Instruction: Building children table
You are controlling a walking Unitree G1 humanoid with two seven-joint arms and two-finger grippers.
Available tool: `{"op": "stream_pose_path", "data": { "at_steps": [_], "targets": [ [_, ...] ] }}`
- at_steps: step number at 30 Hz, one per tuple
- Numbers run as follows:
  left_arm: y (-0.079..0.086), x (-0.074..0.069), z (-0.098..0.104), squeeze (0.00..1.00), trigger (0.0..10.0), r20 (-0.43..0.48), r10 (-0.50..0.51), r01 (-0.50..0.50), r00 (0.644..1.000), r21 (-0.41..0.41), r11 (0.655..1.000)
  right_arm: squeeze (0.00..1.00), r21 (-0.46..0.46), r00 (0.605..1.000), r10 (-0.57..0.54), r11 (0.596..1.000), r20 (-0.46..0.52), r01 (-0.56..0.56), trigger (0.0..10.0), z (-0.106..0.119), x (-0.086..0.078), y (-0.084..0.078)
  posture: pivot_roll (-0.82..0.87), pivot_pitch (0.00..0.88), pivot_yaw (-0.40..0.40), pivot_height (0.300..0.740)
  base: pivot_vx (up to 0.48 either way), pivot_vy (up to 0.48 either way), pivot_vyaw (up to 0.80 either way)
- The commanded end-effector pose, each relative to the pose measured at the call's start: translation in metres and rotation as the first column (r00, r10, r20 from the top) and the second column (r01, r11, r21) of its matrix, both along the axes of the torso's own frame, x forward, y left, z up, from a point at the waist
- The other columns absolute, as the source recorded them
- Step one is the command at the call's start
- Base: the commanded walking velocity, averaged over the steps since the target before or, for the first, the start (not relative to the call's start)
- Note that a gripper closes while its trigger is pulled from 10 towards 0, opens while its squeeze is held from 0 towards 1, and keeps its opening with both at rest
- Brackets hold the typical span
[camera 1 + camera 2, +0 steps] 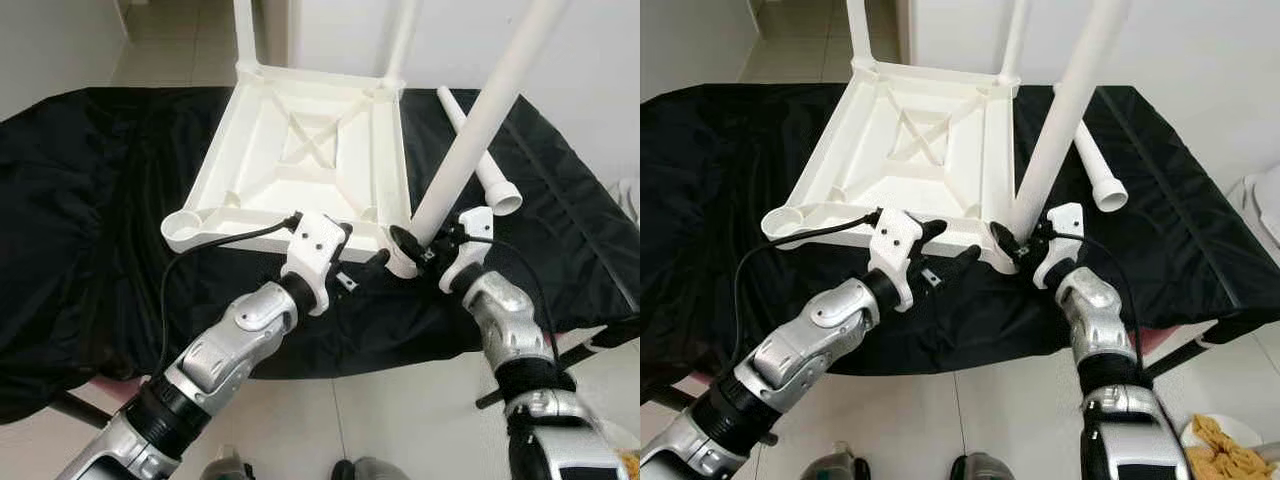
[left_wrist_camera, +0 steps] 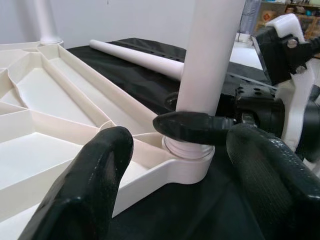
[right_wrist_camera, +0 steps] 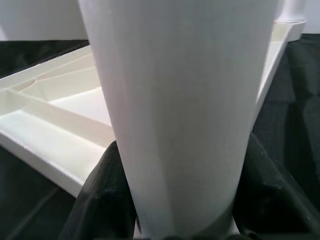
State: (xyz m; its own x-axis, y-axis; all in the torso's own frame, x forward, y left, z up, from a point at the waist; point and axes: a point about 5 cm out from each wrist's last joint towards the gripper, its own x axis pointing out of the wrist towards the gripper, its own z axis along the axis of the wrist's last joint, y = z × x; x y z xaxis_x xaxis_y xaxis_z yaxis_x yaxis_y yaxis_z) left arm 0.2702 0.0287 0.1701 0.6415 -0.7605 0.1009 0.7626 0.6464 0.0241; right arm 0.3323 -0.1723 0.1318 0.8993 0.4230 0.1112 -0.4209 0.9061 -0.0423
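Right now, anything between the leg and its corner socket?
Nothing visible. The leg held by the right gripper already sits in the near-right socket of the upturned tabletop. The left gripper waits beside it, jaws open.

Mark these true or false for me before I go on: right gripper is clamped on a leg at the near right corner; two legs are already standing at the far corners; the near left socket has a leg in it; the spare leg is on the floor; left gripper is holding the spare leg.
1. The right gripper is shut on the leg at the table top's near right corner. True.
2. Two legs stand at the far corners. True.
3. The near left socket holds a leg. False: it is empty.
4. The spare leg lies on the floor. False: it lies on the black cloth.
5. The left gripper holds the spare leg. False: its fingers are open, near the corner.
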Motion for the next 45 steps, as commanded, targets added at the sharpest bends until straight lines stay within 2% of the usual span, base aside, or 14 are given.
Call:
{"op": "stream_pose_path", "data": {
  "at_steps": [1, 6, 7, 11, 12, 13, 17, 21, 28, 29, 30, 31, 36, 45],
  "targets": [
    [-0.007, -0.013, 0.001, 0.0, 10.0, 0.021, -0.261, 0.26, 0.965, 0.029, 0.965, 0.0, 0.031, 0.998, -0.056, 0.998, -0.009, 0.056, 10.0, 0.0, -0.002, 0.005, -0.01, 0.063, -0.027, 0.74, 0.0, 0.0, 0.0],
    [-0.007, -0.013, 0.0, 0.0, 10.0, 0.019, -0.263, 0.263, 0.964, 0.03, 0.964, 0.0, 0.067, 0.995, -0.096, 0.993, 0.0, 0.096, 10.0, 0.003, -0.006, 0.012, -0.01, 0.061, -0.026, 0.74, 0.0, 0.0, 0.0],
    [-0.008, -0.014, 0.0, 0.0, 10.0, 0.017, -0.268, 0.267, 0.963, 0.03, 0.963, 0.0, 0.121, 0.981, -0.195, 0.974, -0.001, 0.193, 10.0, 0.008, -0.01, 0.02, -0.01, 0.06, -0.026, 0.74, 0.0, 0.0, 0.0],
    [-0.009, -0.015, -0.001, 0.0, 10.0, 0.017, -0.27, 0.27, 0.963, 0.03, 0.962, 0.0, 0.148, 0.957, -0.291, 0.945, -0.02, 0.291, 10.0, 0.009, -0.013, 0.022, -0.01, 0.058, -0.027, 0.74, 0.0, 0.0, 0.0],
    [-0.009, -0.015, -0.001, 0.0, 10.0, 0.017, -0.271, 0.271, 0.962, 0.03, 0.962, 0.0, 0.159, 0.934, -0.355, 0.921, -0.034, 0.356, 10.0, 0.009, -0.014, 0.021, -0.01, 0.056, -0.03, 0.74, 0.0, 0.0, 0.0],
    [-0.009, -0.015, -0.001, 0.0, 10.0, 0.017, -0.271, 0.271, 0.962, 0.03, 0.962, 0.0, 0.159, 0.934, -0.355, 0.921, -0.034, 0.356, 10.0, 0.009, -0.014, 0.021, -0.01, 0.056, -0.03, 0.74, 0.0, 0.0, 0.0],
    [-0.01, -0.015, -0.001, 0.0, 10.0, 0.016, -0.271, 0.271, 0.962, 0.028, 0.962, 0.0, 0.175, 0.846, -0.528, 0.828, -0.075, 0.532, 10.0, 0.007, -0.021, 0.019, 0.0, 0.048, -0.038, 0.74, 0.0, 0.0, 0.0],
    [-0.01, -0.015, -0.002, 0.0, 10.0, 0.016, -0.269, 0.268, 0.963, 0.029, 0.963, 0.0, 0.173, 0.825, -0.557, 0.807, -0.094, 0.565, 10.0, 0.007, -0.025, 0.025, 0.0, 0.044, -0.043, 0.74, 0.0, 0.0, 0.0],
    [-0.01, -0.016, -0.002, 0.0, 10.0, 0.016, -0.266, 0.266, 0.964, 0.028, 0.964, 0.0, 0.163, 0.824, -0.555, 0.808, -0.111, 0.566, 10.0, 0.009, -0.026, 0.031, 0.0, 0.038, -0.044, 0.74, 0.0, 0.0, 0.0],
    [-0.01, -0.016, -0.002, 0.0, 10.0, 0.016, -0.267, 0.266, 0.964, 0.029, 0.963, 0.61, 0.159, 0.825, -0.554, 0.809, -0.114, 0.566, 10.0, 0.008, -0.026, 0.031, 0.0, 0.037, -0.045, 0.74, 0.0, 0.0, 0.0],
    [-0.01, -0.016, -0.002, 0.0, 10.0, 0.016, -0.267, 0.266, 0.964, 0.03, 0.963, 0.61, 0.157, 0.825, -0.552, 0.81, -0.116, 0.565, 10.0, 0.008, -0.026, 0.031, 0.0, 0.037, -0.045, 0.74, 0.0, 0.0, 0.0],
    [-0.01, -0.015, -0.002, 0.0, 10.0, 0.017, -0.266, 0.266, 0.964, 0.03, 0.964, 1.0, 0.161, 0.836, -0.537, 0.82, -0.116, 0.549, 10.0, 0.008, -0.026, 0.032, 0.0, 0.037, -0.045, 0.74, 0.0, 0.0, 0.0],
    [-0.01, -0.016, -0.002, 0.0, 10.0, 0.017, -0.267, 0.267, 0.963, 0.029, 0.963, 1.0, 0.165, 0.853, -0.508, 0.837, -0.119, 0.521, 10.0, 0.007, -0.028, 0.032, 0.0, 0.04, -0.044, 0.74, 0.0, 0.0, 0.0],
    [-0.011, -0.015, -0.002, 0.0, 10.0, 0.017, -0.268, 0.268, 0.963, 0.027, 0.963, 1.0, 0.125, 0.909, -0.407, 0.901, -0.089, 0.416, 10.0, 0.005, -0.024, 0.019, -0.01, 0.044, -0.042, 0.74, 0.0, 0.0, 0.0]
  ]
}}
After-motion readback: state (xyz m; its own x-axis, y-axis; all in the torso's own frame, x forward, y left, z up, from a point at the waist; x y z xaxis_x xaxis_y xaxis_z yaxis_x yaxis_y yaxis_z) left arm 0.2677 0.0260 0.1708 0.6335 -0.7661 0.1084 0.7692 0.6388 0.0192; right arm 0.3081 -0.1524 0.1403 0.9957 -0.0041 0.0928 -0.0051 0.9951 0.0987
